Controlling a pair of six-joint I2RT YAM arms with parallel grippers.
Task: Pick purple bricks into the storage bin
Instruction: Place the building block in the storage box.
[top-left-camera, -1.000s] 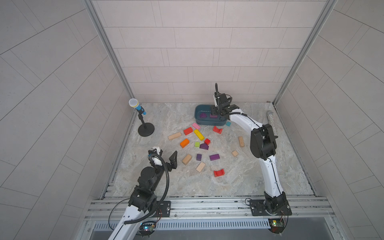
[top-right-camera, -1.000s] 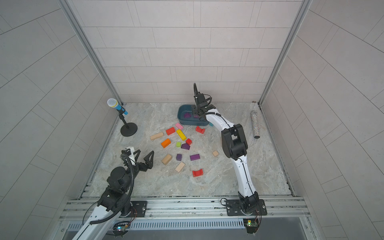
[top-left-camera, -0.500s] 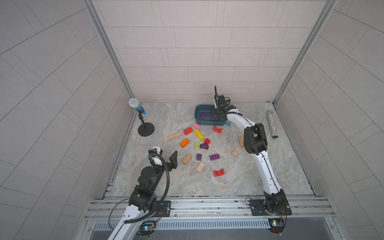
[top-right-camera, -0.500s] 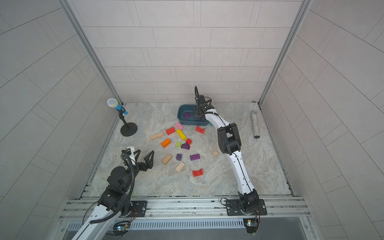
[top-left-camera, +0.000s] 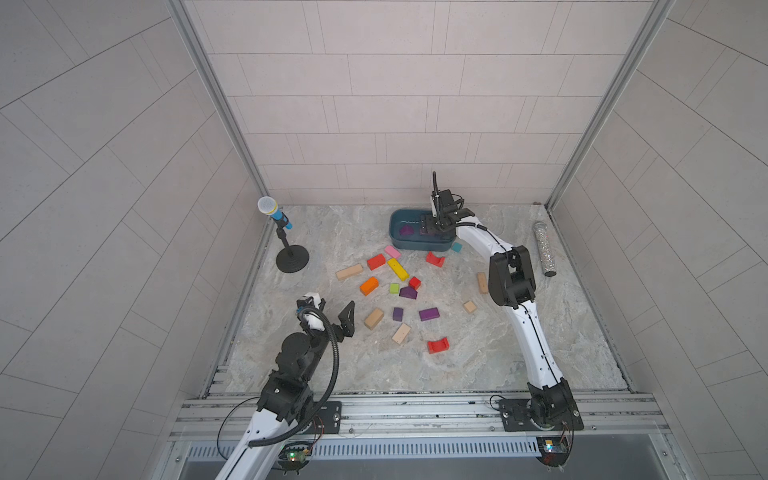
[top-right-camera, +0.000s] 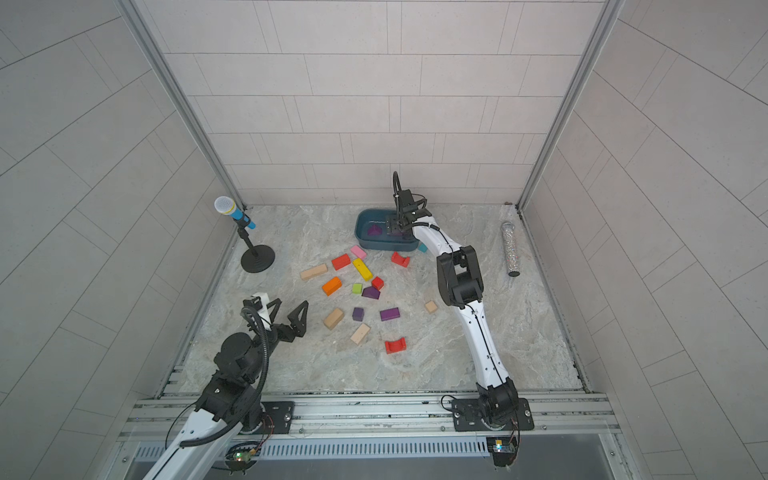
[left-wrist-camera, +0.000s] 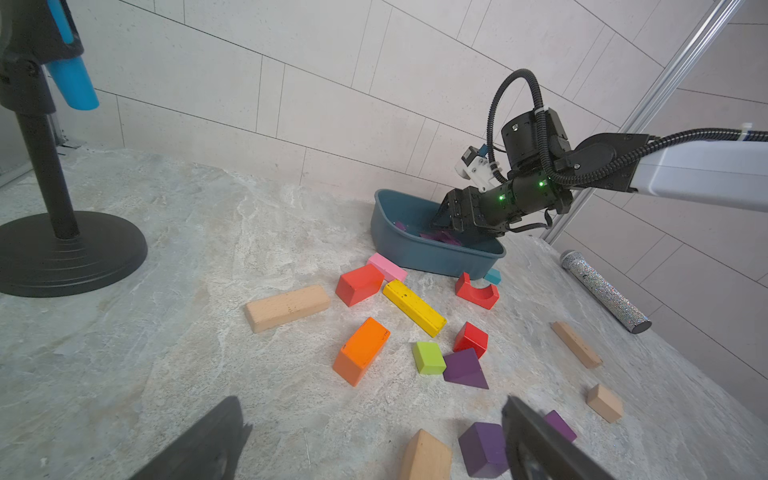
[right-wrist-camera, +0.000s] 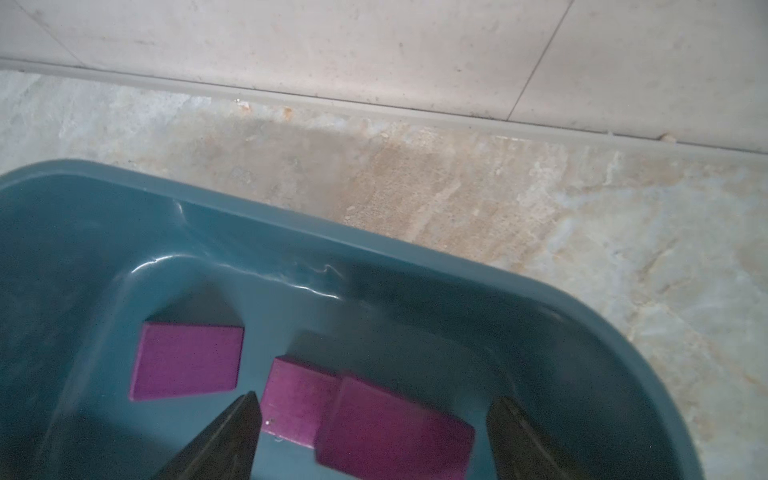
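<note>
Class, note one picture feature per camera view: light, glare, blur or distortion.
In both top views, even light, faint shadows, and wall posts splaying outward; in the left wrist view, the near jaws blurred, the orange block sharp; in the right wrist view, white glare streaks on the storage bin wall, purple bricks slightly soft.

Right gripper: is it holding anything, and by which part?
Nothing. The right gripper is open over the bin, with its jaws clear of the purple brick lying between them.

Pale tiled walls (top-left-camera: 395, 104), marbled grey stone floor (top-left-camera: 457, 365).
</note>
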